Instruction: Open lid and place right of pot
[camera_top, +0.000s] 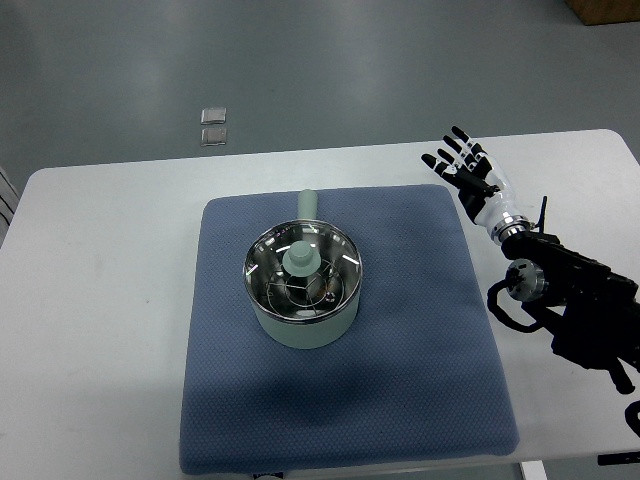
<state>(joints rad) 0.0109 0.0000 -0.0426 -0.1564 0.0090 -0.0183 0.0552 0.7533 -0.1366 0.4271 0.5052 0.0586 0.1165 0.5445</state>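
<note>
Pale green and round, the small metal pot (304, 300) is sitting near the middle of a blue quilted fabric mat (400, 380) in the top view, the only view there is. Its short, pale green stub handle (308, 205) is pointing toward the far edge of the mat. A clear glass lid with a shiny steel rim (262, 262) is resting on the pot, closing it, and the lid's pale green round knob (299, 259) is standing up at its centre. Reflections are showing through the glass, so what is inside the pot is hard to tell.

That blue mat is lying flat on a white rectangular table (100, 300), covering much of its middle and reaching to the near edge. To the right of the pot, a stretch of mat is lying bare.

Coming in from the picture's right edge, the robot's black jointed right arm (575, 300) is hanging over the white table beyond the mat's right side. Its black-and-white right hand (468, 175) is hovering near the mat's far right corner, well apart from the pot and lid. Its fingers (449, 145) are spreading open and relaxed, gripping nothing.

On the grey floor beyond the table, two small pale square tiles (213, 125) are lying one just behind the other.
</note>
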